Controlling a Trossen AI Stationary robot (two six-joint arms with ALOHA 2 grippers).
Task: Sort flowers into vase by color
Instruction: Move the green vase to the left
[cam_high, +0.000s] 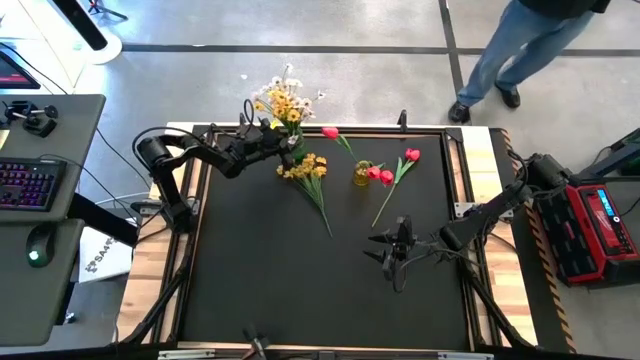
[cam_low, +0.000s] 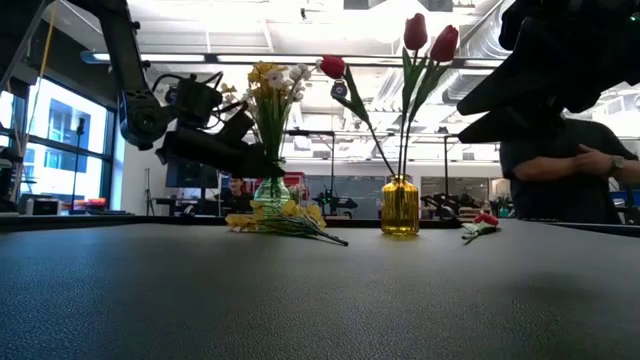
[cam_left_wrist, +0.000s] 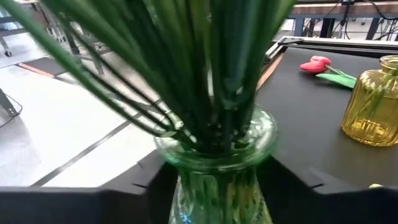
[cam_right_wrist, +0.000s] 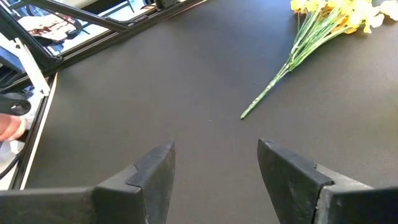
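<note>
A green glass vase (cam_left_wrist: 217, 180) stands at the table's far left and holds yellow and white flowers (cam_high: 283, 98). My left gripper (cam_left_wrist: 217, 186) reaches in from the left and is closed around its neck. A bunch of yellow flowers (cam_high: 305, 168) lies flat on the table beside it. A yellow glass vase (cam_high: 361, 174) holds red tulips (cam_low: 428, 38). Another red tulip (cam_high: 411, 155) lies on the table to its right. My right gripper (cam_right_wrist: 214, 168) hangs open over bare table (cam_high: 300, 290) at the near right. My left gripper has the green vase's neck (cam_left_wrist: 186, 186), just under the flared rim, between its two fingers (cam_left_wrist: 155, 186), one on each side. The fingers come at it nearly level from the table's left side. The vase stands upright with its base (cam_low: 270, 205) on the table.
A person (cam_high: 520, 50) stands beyond the table's far right corner. A desk with a keyboard (cam_high: 30, 180) is off the left side, and a red case (cam_high: 600, 225) is off the right. The near half of the table is bare black mat.
</note>
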